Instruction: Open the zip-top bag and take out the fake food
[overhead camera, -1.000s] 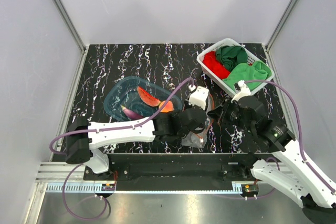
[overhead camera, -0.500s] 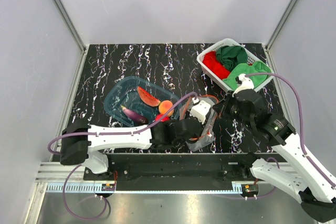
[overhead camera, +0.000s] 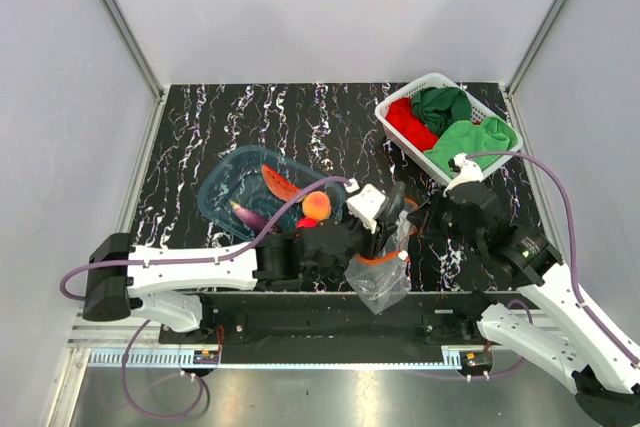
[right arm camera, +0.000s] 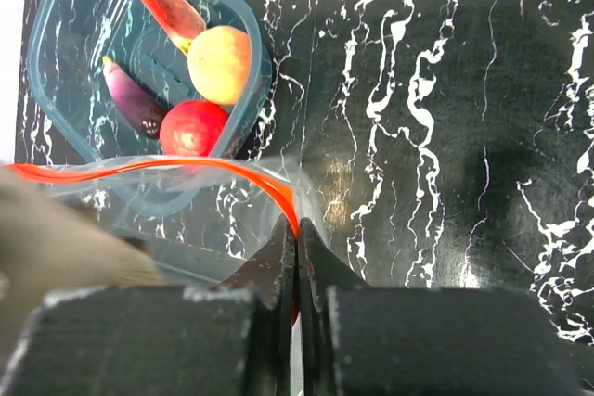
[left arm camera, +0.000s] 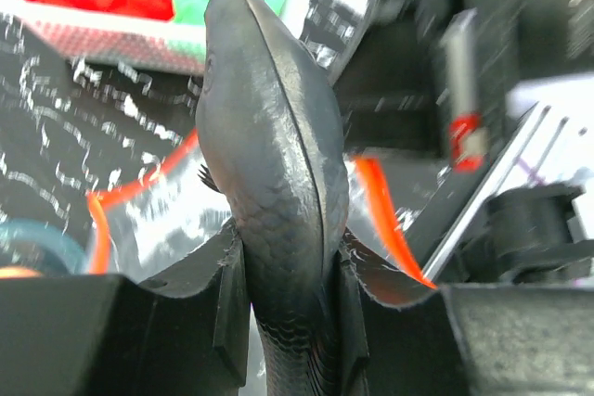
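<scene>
My left pincer [left arm camera: 286, 299]: clenching dark fish-shaped fake food [left arm camera: 269, 155] at open mouth of zip-top bag [overhead camera: 378, 285], near-centre of surface [overhead camera: 250, 117], for extraction. My right pincer [right arm camera: 297, 240]: pinching orange zip strip [right arm camera: 186, 165], holding mouth open. Red fruit [right arm camera: 193, 127], peach fruit [right arm camera: 220, 64] sitting in blue tub [right arm camera: 74, 44], left.

zip-top bag [overhead camera: 377, 285]: clear, crinkled, mouth open; orange-red zip strip [right arm camera: 251, 173] pinched by the right hand [right arm camera: 297, 229]; near edge of the table [overhead camera: 250, 117], right of centre.
fish [left arm camera: 269, 183]: dark grey, scaled, clamped at the tail end in the left hand [left arm camera: 288, 308], before the bag's mouth.
red fruit [right arm camera: 193, 127], peach fruit [right arm camera: 220, 64]: side by side in the blue tub [right arm camera: 56, 44], left of the bag.
</scene>
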Robot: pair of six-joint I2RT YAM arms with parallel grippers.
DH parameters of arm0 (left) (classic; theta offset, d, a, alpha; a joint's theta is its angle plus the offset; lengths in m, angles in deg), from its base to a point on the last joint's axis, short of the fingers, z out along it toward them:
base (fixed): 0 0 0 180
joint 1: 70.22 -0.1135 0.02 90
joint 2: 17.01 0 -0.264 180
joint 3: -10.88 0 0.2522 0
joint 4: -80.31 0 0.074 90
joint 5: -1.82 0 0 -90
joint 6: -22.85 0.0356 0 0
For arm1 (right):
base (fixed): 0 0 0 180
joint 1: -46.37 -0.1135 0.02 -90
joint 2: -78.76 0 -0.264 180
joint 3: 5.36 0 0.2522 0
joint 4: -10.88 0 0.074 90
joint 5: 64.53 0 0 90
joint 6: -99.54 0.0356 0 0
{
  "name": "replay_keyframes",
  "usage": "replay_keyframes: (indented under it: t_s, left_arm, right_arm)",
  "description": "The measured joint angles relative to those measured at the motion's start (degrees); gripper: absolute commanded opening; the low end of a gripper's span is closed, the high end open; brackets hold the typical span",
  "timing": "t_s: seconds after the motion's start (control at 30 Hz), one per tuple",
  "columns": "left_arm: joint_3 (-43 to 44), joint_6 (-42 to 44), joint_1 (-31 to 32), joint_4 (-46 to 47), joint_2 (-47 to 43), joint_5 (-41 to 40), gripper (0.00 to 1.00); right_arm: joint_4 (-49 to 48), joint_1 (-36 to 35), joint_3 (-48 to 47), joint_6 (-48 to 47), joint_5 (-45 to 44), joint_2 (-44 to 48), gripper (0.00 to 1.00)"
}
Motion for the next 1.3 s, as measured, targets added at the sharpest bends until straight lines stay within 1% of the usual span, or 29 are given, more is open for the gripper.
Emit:
replay_keyframes:
  t_s: [0.1, 0.17, 0.3, 0.4, 0.47, 0.53, 0.6, 0.7, 0.77, 0.83, 0.9, 1.0, 1.1, 1.13, 1.17, 1.23, 1.3]
  left_arm:
    - [0.46, 0.13, 0.11, 2.05, -0.13, -2.80, 0.00]
    - [2.43, 0.15, 0.15, 2.56, 1.55, -7.76, 0.00]
    - [10.99, 2.14, 0.00, 4.59, 9.40, -18.36, 0.00]
    - [17.14, 5.25, -0.39, 6.84, 15.30, -25.44, 0.00]
    - [19.41, 6.21, -0.96, 7.30, 17.59, -28.72, 0.00]
    - [20.65, 5.27, -2.29, 5.70, 18.25, -29.77, 0.00]
    - [21.20, 2.62, -4.13, 3.37, 17.64, -28.48, 0.00]
    - [21.29, -4.39, -9.90, -3.21, 13.94, -19.93, 0.00]
    - [21.20, -9.03, -14.88, -7.23, 10.47, -12.70, 0.00]
    - [19.80, -12.44, -19.45, -9.18, 6.34, -6.91, 0.01]
    - [15.50, -15.69, -24.68, -9.64, 0.31, -0.68, 0.00]
    - [8.39, -20.11, -31.10, -10.93, -7.61, 5.16, 0.00]
    - [2.99, -26.14, -37.13, -14.82, -11.91, 6.43, 0.00]
    - [0.13, -29.42, -40.02, -17.25, -13.27, 5.97, 0.00]
    - [-0.98, -30.75, -41.13, -18.53, -13.62, 5.57, 0.00]
    - [-4.66, -36.04, -44.02, -21.90, -14.38, 2.95, 0.00]
    - [-7.02, -41.16, -45.42, -26.34, -14.38, -0.11, 0.00]
  right_arm:
    - [-0.02, 0.00, 1.20, -0.04, 1.53, 0.79, 0.00]
    - [-0.15, 0.00, 1.84, -0.04, 3.23, 1.31, 0.00]
    - [-0.09, 0.00, 2.27, -0.07, 4.85, 2.58, 0.00]
    - [-0.07, 0.00, 2.27, -0.11, 4.83, 3.63, 0.00]
    - [0.20, 0.00, 2.25, -0.15, 4.59, 4.02, 0.00]
    - [0.85, 0.00, 2.10, -0.33, 3.65, 4.22, 0.00]
    - [2.45, 0.00, 1.53, -0.50, 1.77, 4.02, 0.00]
    - [4.96, 0.00, 0.44, -0.66, -2.10, 3.63, 0.00]
    - [6.62, 0.00, -0.31, -0.50, -4.87, 3.19, 0.00]
    - [7.61, 0.00, -0.61, -0.11, -7.04, 2.67, 0.00]
    - [8.85, 0.00, -0.76, 0.48, -9.53, 1.92, 0.00]
    - [10.29, 0.00, -0.76, 1.27, -12.46, 0.94, 0.00]
    - [11.08, 0.00, -0.85, 1.73, -14.84, 0.28, 0.00]
    - [11.58, 0.00, -1.11, 1.92, -15.63, 0.00, 0.00]
    - [11.74, 0.00, -1.20, 2.01, -16.24, -0.11, 0.00]
    - [12.09, 0.00, -1.42, 2.14, -16.94, -0.31, 0.00]
    - [12.13, 0.00, -1.51, 2.16, -17.66, -0.50, 0.00]
